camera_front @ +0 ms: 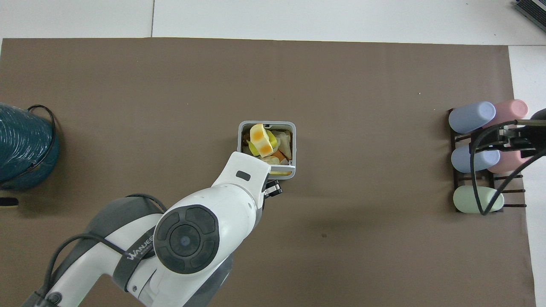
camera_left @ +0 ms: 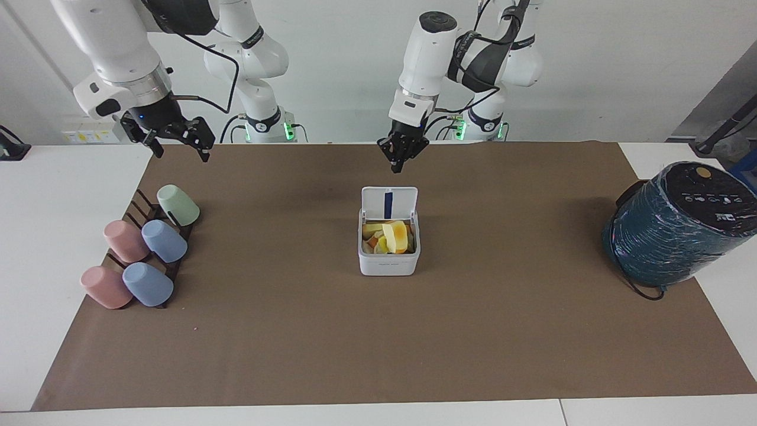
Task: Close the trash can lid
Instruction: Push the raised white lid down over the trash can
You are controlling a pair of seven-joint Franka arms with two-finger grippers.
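The trash can (camera_left: 389,261) is a small white cube-shaped bin at the middle of the brown mat, filled with yellow and orange scraps. Its lid (camera_left: 389,204) stands upright on the side nearer the robots, its dark blue strip showing. In the overhead view the trash can's grey rim (camera_front: 266,124) shows and the lid (camera_front: 285,171) is seen edge-on, partly covered by the left arm. My left gripper (camera_left: 397,165) (camera_front: 274,189) is shut and empty, in the air just above and apart from the lid. My right gripper (camera_left: 181,154) (camera_front: 490,140) is open and waits over the cup rack.
A dark rack with several pastel cups (camera_left: 142,248) (camera_front: 482,157) lies at the right arm's end of the mat. A large dark teal wrapped cylinder (camera_left: 680,225) (camera_front: 21,149) with a black cable stands at the left arm's end.
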